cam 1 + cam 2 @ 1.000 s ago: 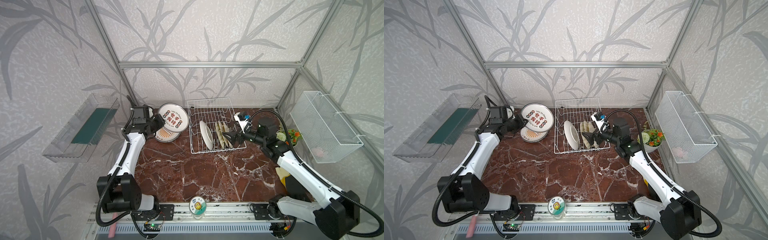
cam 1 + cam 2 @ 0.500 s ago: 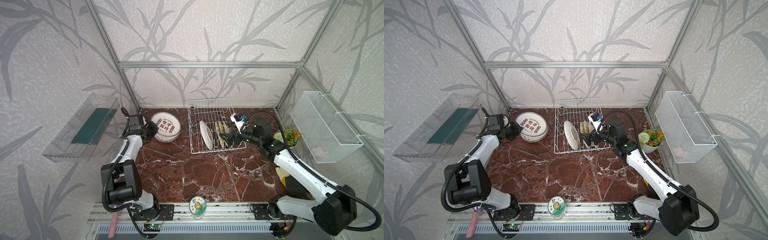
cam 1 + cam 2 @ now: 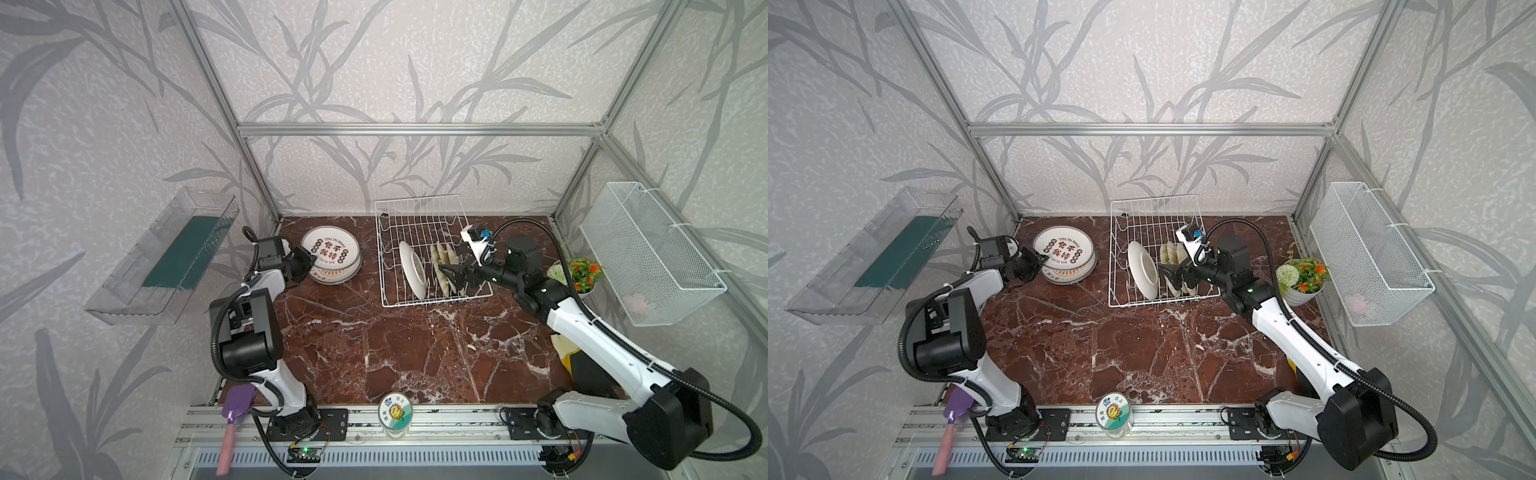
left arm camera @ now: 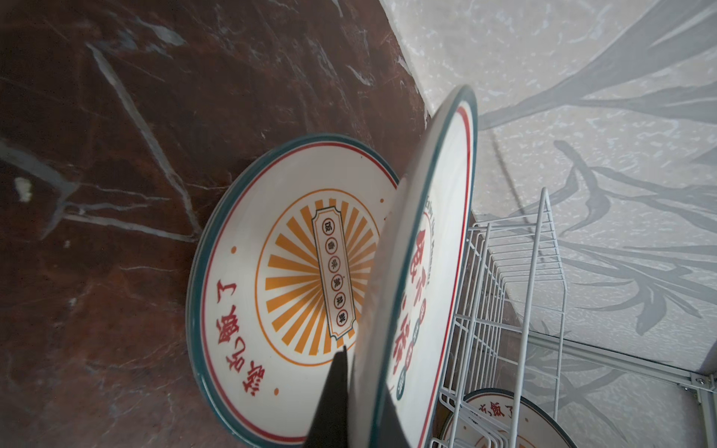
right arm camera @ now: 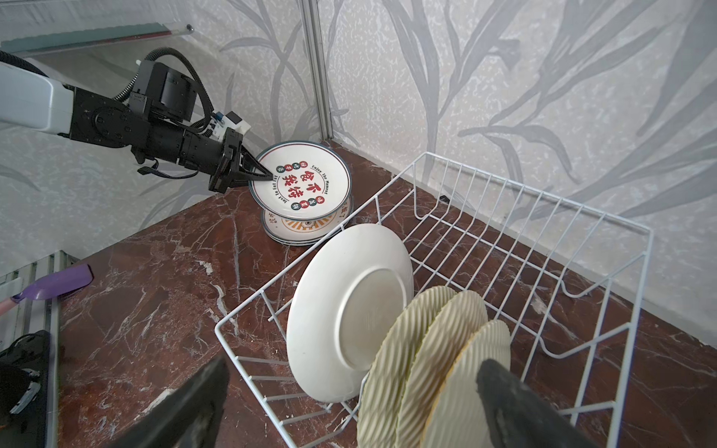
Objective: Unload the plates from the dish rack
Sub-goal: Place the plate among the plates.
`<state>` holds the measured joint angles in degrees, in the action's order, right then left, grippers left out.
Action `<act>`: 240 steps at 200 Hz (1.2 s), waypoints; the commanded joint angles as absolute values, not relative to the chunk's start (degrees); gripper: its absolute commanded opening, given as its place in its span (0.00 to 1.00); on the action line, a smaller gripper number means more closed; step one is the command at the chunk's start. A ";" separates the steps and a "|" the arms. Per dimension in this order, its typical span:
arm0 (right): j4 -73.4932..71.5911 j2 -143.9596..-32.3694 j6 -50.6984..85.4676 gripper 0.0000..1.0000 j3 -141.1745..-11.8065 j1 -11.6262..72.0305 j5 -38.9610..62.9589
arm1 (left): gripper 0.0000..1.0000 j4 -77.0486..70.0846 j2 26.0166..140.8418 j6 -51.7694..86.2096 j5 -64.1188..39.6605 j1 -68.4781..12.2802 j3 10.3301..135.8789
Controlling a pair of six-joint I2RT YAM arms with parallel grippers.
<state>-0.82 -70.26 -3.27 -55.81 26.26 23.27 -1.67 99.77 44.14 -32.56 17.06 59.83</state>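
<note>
The left claw (image 5: 260, 177) is clamped on the near rim of a round white ceramic plate with a dark green edge, a thin red ring and red Chinese characters (image 5: 300, 184). In the left wrist view its black fingers (image 4: 335, 388) pinch that rim from both faces. This held plate is tilted, raised on the claw's side. It hangs over a stack of similar white ceramic plates (image 5: 306, 229) lying flat on the red-brown marble desk (image 3: 415, 353), near the far left corner. The stack lies just left of the white wire dish rack (image 3: 419, 216). Whether the held plate's far edge touches the stack I cannot tell. The stack's top plate (image 4: 279, 271) shows an orange sunburst around a framed strip of small characters, with larger red characters on its brim.

The right claw (image 3: 449, 275) stands wide open with nothing in it. It points into the near right part of the rack, level with three small round yellow-tan ribbed plates (image 5: 434, 349). In the right wrist view these stand on edge, overlapping one another, between the two dark fingers (image 5: 201, 399). Whether a finger touches them I cannot tell. Just past them stands a larger plain-backed white ceramic plate (image 5: 349, 310), on edge between the rack's wires and leaning a little. Its blank underside faces the right claw, and in both top views it sits left of the tan plates (image 3: 1142, 270)
</note>
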 commanded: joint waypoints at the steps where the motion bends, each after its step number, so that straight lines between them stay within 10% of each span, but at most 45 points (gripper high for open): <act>1: -1.23 -69.52 -3.79 0.99 -57.21 26.60 22.24 | 0.00 -6.57 100.29 45.88 -34.91 17.37 61.08; 141: -1.14 -70.22 -3.35 0.99 -57.47 26.65 22.06 | 0.01 -5.81 107.97 44.38 -36.39 17.67 62.75; 240: -1.05 -70.14 -3.65 0.99 -57.83 26.67 22.06 | 0.28 1.37 104.86 41.38 -35.54 17.93 62.67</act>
<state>-0.80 -70.26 -3.31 -56.14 26.30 22.02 0.03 107.37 42.37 -35.73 17.69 62.08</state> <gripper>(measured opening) 0.990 0.258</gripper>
